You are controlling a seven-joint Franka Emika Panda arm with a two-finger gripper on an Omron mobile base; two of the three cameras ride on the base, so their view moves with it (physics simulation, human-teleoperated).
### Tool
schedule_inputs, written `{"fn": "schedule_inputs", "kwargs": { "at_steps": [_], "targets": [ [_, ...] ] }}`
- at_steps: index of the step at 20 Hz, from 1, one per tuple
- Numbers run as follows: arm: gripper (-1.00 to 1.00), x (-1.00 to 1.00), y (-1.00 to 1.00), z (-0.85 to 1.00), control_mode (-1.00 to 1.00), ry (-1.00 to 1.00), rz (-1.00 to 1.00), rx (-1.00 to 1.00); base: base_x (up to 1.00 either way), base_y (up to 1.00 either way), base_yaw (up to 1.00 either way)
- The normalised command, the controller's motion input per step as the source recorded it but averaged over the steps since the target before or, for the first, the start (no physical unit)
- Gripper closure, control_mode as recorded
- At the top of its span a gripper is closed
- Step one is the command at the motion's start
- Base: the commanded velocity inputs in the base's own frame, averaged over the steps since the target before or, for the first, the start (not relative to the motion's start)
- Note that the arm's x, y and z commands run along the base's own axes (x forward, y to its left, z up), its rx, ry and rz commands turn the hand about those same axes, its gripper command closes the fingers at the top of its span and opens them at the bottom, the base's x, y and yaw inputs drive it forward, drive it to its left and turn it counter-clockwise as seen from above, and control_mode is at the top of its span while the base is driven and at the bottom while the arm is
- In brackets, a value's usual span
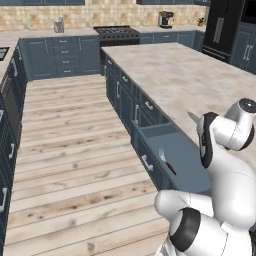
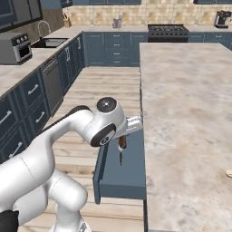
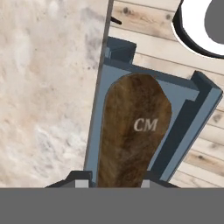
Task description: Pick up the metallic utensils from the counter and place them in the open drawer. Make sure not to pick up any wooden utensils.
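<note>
Hand (image 2: 121, 141) over open drawer (image 2: 131, 179), closed narrow on knife handle (image 3: 131, 131). In hand view, brown handle marked "CM" fills centre, running up from between the two dark fingertips (image 3: 81, 181), drawer interior behind it. In right base view, handle end (image 2: 122, 142) hangs just below hand, the thin dark piece below it being the handle of the fork on drawer floor. Long axis roughly level there, blade pointing away toward the far end, handle end toward my base; blade itself out of sight past the gripper in hand view.

Handling, as judgement: stiff, no flex; steel blade likely makes it front-heavy, so held at handle it could tip blade down. Handle surface looks smooth, could slip or pivot between pads if grip is light. Not fragile, but tip could catch drawer floor on a careless lowering. Best hold looks like mid-handle, across the flat sides, which matches the present grip.

Second utensil (image 1: 167, 161), thin silver with dark handle, already lying on drawer floor in left base view, long axis roughly along drawer length, silver end toward the far end. Kitchen island (image 2: 186, 113) just beside drawer, marbled top; a pale wooden bit (image 2: 229, 172) at its right edge, too cropped to identify.
</note>
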Motion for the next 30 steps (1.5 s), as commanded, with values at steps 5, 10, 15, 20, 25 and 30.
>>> {"fn": "schedule_inputs", "kwargs": {
  "at_steps": [5,10,15,20,25,30],
  "targets": [
    [1.00,0.04,0.12,-0.08,-1.00,0.00,0.00,0.04,0.02,0.00,0.00],
    [1.00,0.38,0.62,-0.60,-1.00,0.04,0.00,0.15,0.00,0.00,0.00],
    [1.00,0.50,0.39,-0.68,-1.00,0.17,-0.04,0.00,0.00,0.00,0.00],
    [1.00,0.53,0.00,-0.43,-1.00,0.11,-0.02,0.02,0.00,0.00,0.00],
    [1.00,0.47,-0.03,-0.49,-1.00,0.00,0.00,0.09,0.00,0.00,0.00],
    [1.00,0.35,0.00,-0.40,-1.00,0.05,-0.01,0.03,0.00,0.00,0.00]
  ]
}}
